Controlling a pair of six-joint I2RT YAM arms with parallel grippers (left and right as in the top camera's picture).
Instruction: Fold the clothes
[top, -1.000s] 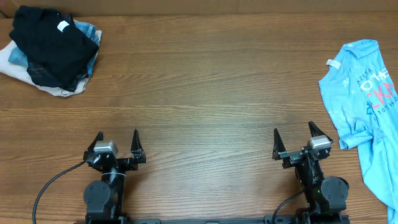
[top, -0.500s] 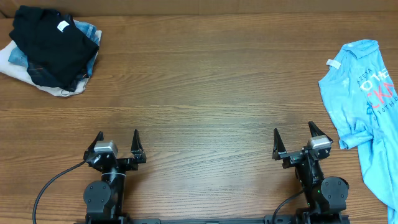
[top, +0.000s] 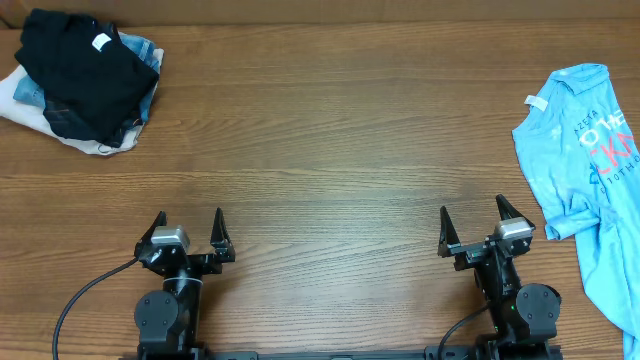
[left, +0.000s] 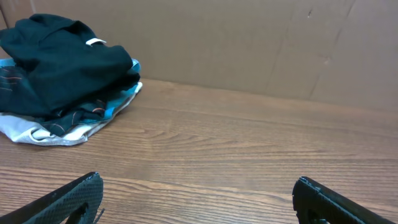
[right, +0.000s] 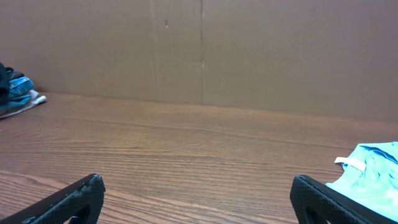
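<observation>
Far ahead and to the left of the left gripper (top: 189, 218), whose jaws stand wide apart and empty, the black T-shirt (top: 85, 70) lies bunched atop a pile of other garments (top: 20, 105). A pinch there could catch the crumpled layers beneath and drag them along. The right gripper (top: 472, 208), likewise spread and empty, has the light blue T-shirt (top: 585, 170) just to its right, where a careless reach might snag it. The left wrist view shows the pile's layers edge-on. Only the overhead view shows the blue shirt's lettering.
</observation>
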